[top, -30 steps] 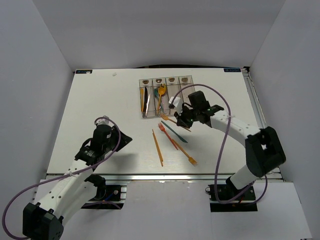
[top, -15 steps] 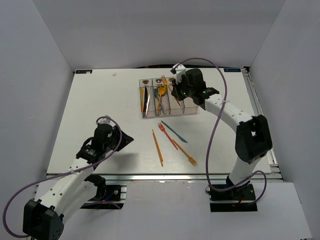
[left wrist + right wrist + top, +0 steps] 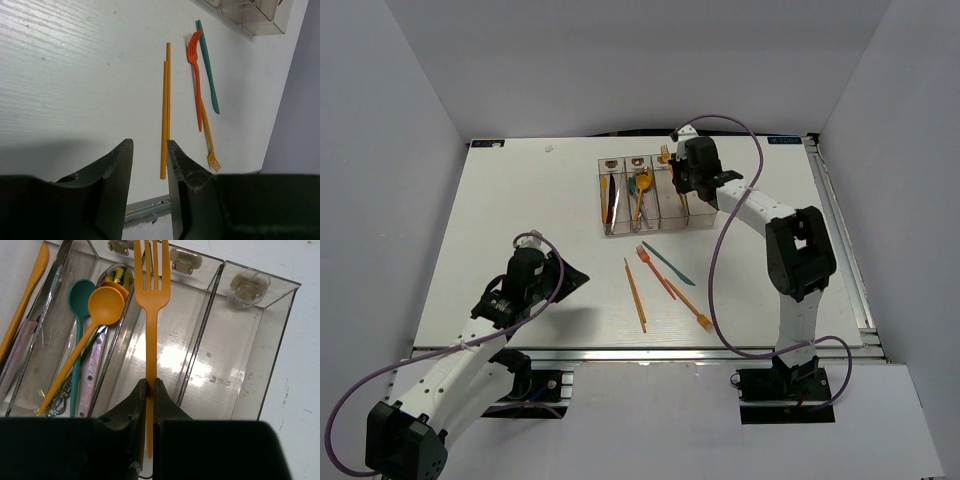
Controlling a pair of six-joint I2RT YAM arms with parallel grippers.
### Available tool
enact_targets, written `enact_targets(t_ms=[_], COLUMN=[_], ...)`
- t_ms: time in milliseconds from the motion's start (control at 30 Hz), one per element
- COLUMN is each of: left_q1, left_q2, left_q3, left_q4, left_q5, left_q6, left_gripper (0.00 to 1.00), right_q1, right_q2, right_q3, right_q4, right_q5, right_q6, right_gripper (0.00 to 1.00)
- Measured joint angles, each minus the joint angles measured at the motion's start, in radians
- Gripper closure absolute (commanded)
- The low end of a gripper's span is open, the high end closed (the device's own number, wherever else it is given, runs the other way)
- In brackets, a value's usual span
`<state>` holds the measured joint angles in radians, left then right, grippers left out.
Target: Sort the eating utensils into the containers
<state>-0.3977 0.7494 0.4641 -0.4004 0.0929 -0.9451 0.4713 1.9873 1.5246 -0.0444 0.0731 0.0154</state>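
Your right arm has swung away from the loose pieces and out to the far row of bins [image 3: 200, 352], taking an orange fork [image 3: 151, 315] with it. I judge that fork to be at its drop point, with only the release left. Nearest you, the left end effector [image 3: 149, 150] hangs above the counter [image 3: 60, 75], its jaws a narrow gap apart and gripping nothing. The near end of two long orange sticks [image 3: 165, 110] shows just beyond it. Past those lie a red fork [image 3: 196, 75], a teal knife [image 3: 207, 70] and a smaller yellow-orange fork [image 3: 210, 145], close together and still to be sorted. At the far side, the right end effector [image 3: 150, 385] is pinched tight on the orange fork's handle, tines pointing away toward the labelled ends. The fork sits over the third bin from the left, beside the bin holding the teal spoon [image 3: 80, 295] and orange spoon [image 3: 102, 305]. I cannot tell whether it touches the bin.
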Motion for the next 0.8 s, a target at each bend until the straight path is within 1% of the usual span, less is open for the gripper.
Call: enact_targets(t_ms=[67, 200, 300, 333, 433, 533, 733, 800], left_q1=[0.0, 0.0, 0.0, 0.0, 0.0, 0.0, 0.0, 0.0], left_q2=[0.005, 0.025, 0.033, 0.033, 0.034, 0.035, 0.061, 0.07], left_q3=[0.0, 0.0, 0.0, 0.0, 0.0, 0.0, 0.0, 0.0], left_q4=[0.006, 0.014, 0.017, 0.017, 0.02, 0.021, 0.037, 0.043], left_q5=[0.002, 0.004, 0.006, 0.006, 0.007, 0.01, 0.019, 0.022], left_q6=[0.0, 0.001, 0.001, 0.001, 0.001, 0.001, 0.001, 0.002], left_gripper=[0.56, 0.56, 0.56, 0.56, 0.56, 0.56, 0.56, 0.55], right_q1=[-0.001, -0.004, -0.005, -0.005, -0.006, -0.008, -0.021, -0.023], right_q2=[0.008, 0.017, 0.017, 0.018, 0.018, 0.018, 0.015, 0.003], right_q3=[0.0, 0.005, 0.007, 0.007, 0.007, 0.007, 0.007, 0.003], right_q4=[0.008, 0.023, 0.026, 0.028, 0.029, 0.029, 0.028, 0.02], right_q5=[0.0, -0.006, -0.013, -0.014, -0.018, -0.026, -0.075, -0.117], right_q6=[0.0, -0.001, -0.002, -0.004, -0.005, -0.007, -0.005, -0.01], right_gripper=[0.94, 0.9, 0.84, 0.81, 0.75, 0.73, 0.63, 0.55])
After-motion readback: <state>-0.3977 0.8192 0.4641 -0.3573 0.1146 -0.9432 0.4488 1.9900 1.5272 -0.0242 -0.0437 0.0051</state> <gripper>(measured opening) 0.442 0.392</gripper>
